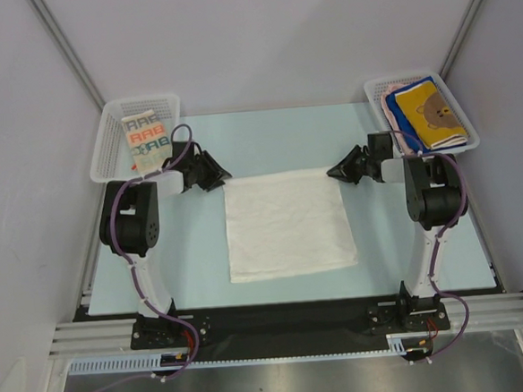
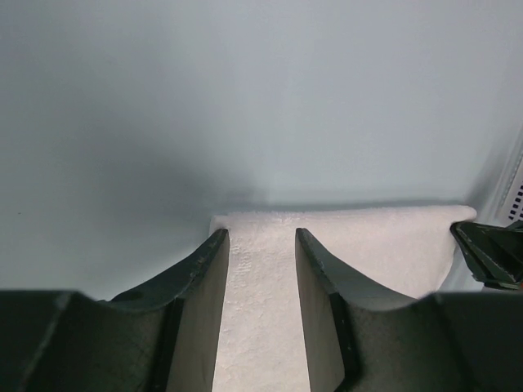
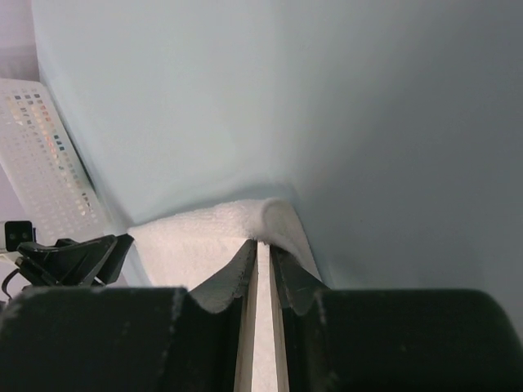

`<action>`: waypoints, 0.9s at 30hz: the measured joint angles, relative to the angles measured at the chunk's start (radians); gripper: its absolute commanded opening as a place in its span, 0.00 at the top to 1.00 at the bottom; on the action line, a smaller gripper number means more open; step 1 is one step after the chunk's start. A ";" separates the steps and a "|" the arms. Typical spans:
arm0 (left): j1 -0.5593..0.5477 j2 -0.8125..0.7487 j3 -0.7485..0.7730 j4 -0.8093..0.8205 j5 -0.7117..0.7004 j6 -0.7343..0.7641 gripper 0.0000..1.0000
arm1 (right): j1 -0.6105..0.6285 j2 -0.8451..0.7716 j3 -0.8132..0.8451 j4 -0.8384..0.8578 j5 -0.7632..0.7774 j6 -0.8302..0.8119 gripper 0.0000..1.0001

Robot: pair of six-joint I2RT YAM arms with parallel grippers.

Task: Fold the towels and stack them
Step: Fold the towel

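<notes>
So the white towel [image 1: 288, 223] is lying flat in the middle of the worktop with both arms at its far edge. The left gripper [image 1: 215, 174] is spread open, straddling the far-left corner, while the right gripper [image 1: 336, 169] is pinched tight on the far-right corner, which curls up a bit. The lettered towel [image 1: 145, 137] sits in the left basket [image 1: 105, 140] at the worktop's far-left corner, and the bear towel [image 1: 431, 111] tops the pile in the right basket [image 1: 375, 85] at the far-right corner.
</notes>
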 measured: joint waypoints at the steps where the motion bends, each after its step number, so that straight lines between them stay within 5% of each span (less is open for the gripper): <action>1: 0.000 0.000 0.008 -0.012 -0.005 0.008 0.56 | -0.002 -0.002 0.004 -0.010 0.002 -0.005 0.83; 21: -0.031 -0.016 0.112 -0.167 -0.147 0.110 0.51 | -0.056 -0.013 0.140 -0.233 0.040 -0.095 0.81; 27: -0.049 -0.061 0.115 -0.259 -0.246 0.124 0.48 | -0.034 -0.040 0.167 -0.323 0.139 -0.186 0.68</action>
